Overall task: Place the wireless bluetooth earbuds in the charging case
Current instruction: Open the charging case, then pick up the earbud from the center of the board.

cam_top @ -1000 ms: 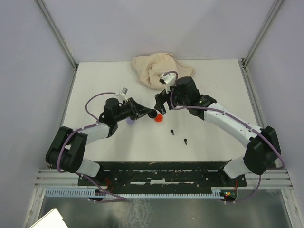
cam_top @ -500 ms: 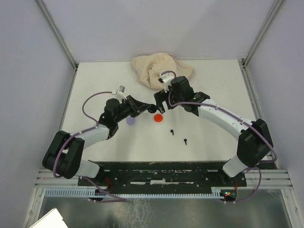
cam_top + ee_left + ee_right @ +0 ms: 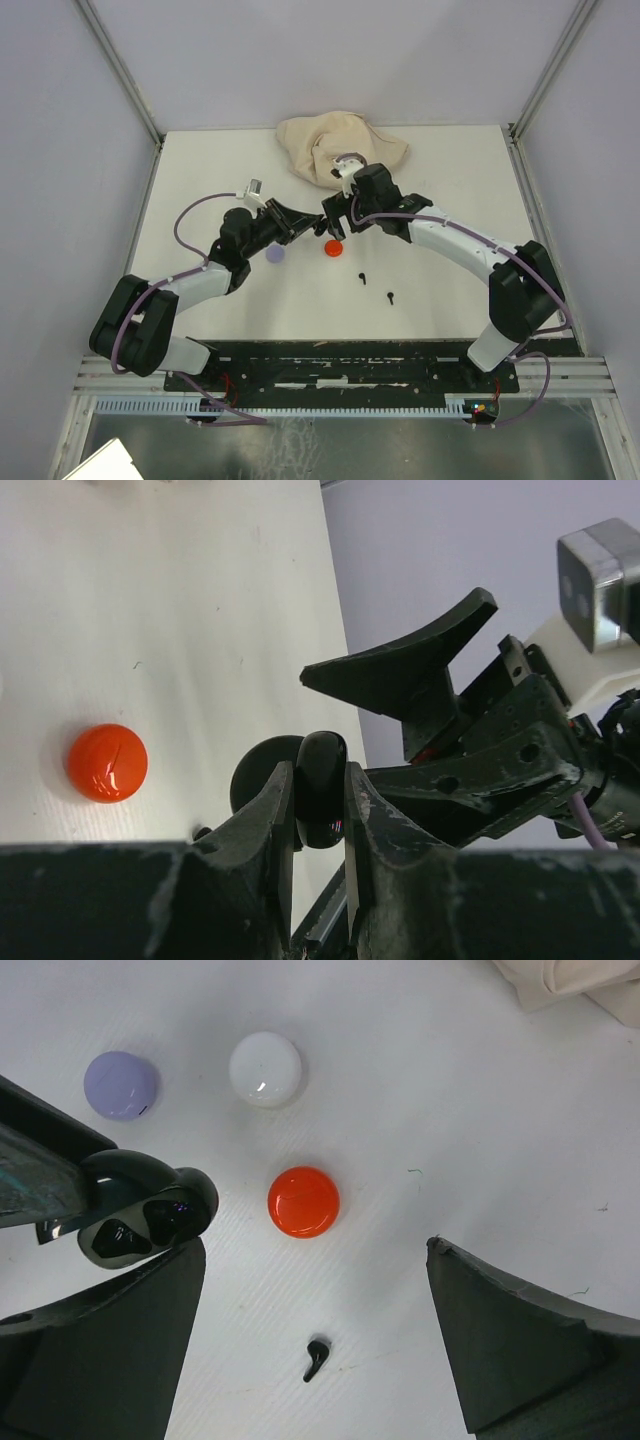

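My left gripper [image 3: 308,231] [image 3: 318,772] is shut on a black charging case [image 3: 321,785] [image 3: 146,1223], held above the table with its lid open. Both sockets show dark. My right gripper [image 3: 335,217] [image 3: 312,1250] hangs open just right of that case, with nothing between its fingers [image 3: 520,1345]. Below it lie a red case [image 3: 333,248] [image 3: 303,1201] [image 3: 107,763] and a black earbud [image 3: 317,1359] [image 3: 362,278]. A second black earbud [image 3: 390,296] lies further right and nearer to me.
A lavender case [image 3: 275,255] [image 3: 121,1085] and a white case [image 3: 265,1069] sit shut on the white table [image 3: 450,270]. A crumpled beige cloth [image 3: 335,145] [image 3: 570,980] lies at the back. Grey walls stand left and right.
My left gripper has drawn the black case slightly back and left, away from the red case. The right arm has lowered its open gripper toward the table.
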`<state>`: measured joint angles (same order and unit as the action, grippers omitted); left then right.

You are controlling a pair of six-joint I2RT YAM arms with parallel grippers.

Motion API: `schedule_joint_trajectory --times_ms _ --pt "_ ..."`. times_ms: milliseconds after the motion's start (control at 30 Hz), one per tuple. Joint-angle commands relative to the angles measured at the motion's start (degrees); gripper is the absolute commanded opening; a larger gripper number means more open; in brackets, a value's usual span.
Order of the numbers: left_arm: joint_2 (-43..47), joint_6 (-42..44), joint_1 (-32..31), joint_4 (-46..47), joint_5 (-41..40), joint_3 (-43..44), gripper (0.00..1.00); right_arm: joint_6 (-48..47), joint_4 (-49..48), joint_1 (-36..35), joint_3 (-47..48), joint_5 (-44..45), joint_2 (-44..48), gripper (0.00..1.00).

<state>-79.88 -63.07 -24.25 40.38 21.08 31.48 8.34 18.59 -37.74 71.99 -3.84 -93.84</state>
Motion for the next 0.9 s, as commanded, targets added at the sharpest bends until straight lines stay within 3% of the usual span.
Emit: schedule_joint_trajectory --times_ms 0,167,367,500,633,867 --pt "0.66 -3.85 -0.28 5.37 -0.33 -0.08 0.03 1.28 -3.93 -0.06 0.12 1.37 0.18 0.99" --pt "2.12 -5.33 1.52 1.58 -4.78 -0.36 0.03 1.61 -2.9 -0.1 -2.61 4.71 3.21 0.99" --pt "5.78 -7.98 7.19 0.32 -8.0 -2.86 0.03 3.72 5.57 -0.14 -7.03 6.94 5.77 0.99" --pt "7.82 -8.36 8.33 0.3 -8.22 -3.93 0.03 5.56 8.76 -0.17 -10.54 7.49 6.11 0.92" --pt "8.25 -8.6 8.34 0.3 -7.98 -4.4 0.03 7.31 9.88 -0.46 -11.76 7.73 3.99 0.76" --pt "7.96 -8.59 8.35 0.09 -7.29 -4.52 0.03 8.45 10.25 -1.5 -10.52 7.22 0.29 0.63"
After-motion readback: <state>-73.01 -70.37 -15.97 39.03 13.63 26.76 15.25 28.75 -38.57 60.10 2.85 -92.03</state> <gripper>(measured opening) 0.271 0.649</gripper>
